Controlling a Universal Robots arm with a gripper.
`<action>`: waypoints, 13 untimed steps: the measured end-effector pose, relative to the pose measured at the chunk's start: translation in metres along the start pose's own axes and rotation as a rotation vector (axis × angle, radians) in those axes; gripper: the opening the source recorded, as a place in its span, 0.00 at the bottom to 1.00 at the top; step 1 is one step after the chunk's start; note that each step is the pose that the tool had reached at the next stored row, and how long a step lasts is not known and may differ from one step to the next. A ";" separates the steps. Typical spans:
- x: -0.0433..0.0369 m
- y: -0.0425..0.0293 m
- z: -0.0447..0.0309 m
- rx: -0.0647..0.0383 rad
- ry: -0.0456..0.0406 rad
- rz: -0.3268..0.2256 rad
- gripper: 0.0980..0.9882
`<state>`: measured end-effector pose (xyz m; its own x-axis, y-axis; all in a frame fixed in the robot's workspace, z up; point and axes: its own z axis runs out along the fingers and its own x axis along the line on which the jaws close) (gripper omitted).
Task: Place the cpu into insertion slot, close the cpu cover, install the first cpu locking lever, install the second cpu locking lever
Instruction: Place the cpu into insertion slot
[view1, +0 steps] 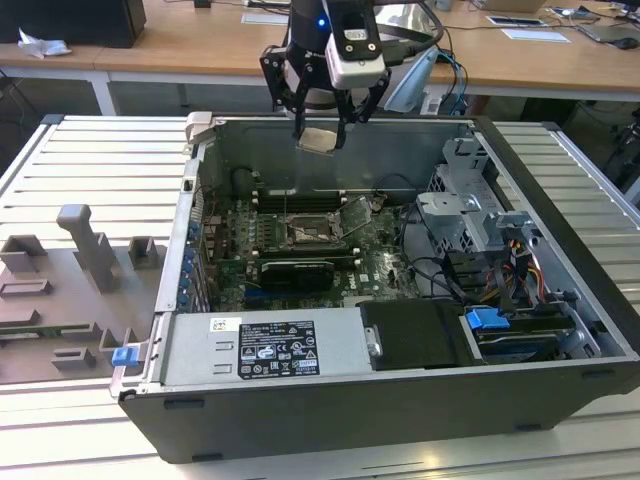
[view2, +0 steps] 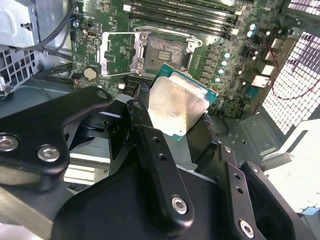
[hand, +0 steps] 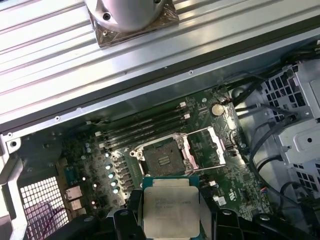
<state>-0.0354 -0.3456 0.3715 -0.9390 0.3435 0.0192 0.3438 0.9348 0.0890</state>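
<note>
My gripper (view1: 320, 128) hangs above the open computer case, shut on the cpu (view1: 320, 139), a flat square chip with a pale metal face, seen in both wrist views (view2: 176, 104) (hand: 171, 210). Black fingers (view2: 141, 116) press on two opposite edges of the chip. Below it on the green motherboard lies the insertion slot (view1: 304, 236) (view2: 168, 50) (hand: 162, 160), dark-centred and uncovered. The cpu cover (view2: 117, 52) (hand: 206, 146) is swung open beside the slot. The locking levers are too thin for me to tell apart.
Long black memory slots (hand: 145, 126) run just behind the socket. A drive cage with cables (view1: 470, 215) fills the exterior view's right side of the case, and the power supply (view1: 270, 347) its front. A grey fixture (view1: 80, 270) sits outside on the exterior view's left.
</note>
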 end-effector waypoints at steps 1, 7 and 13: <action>-0.0001 0.0001 0.0001 0.000 -0.0007 0.007 0.50; -0.0001 0.0002 0.0006 0.000 -0.0055 0.056 0.50; -0.0001 0.0002 0.0007 0.000 -0.0087 0.092 0.50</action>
<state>-0.0353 -0.3454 0.3708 -0.9031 0.4290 0.0187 0.4289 0.8991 0.0875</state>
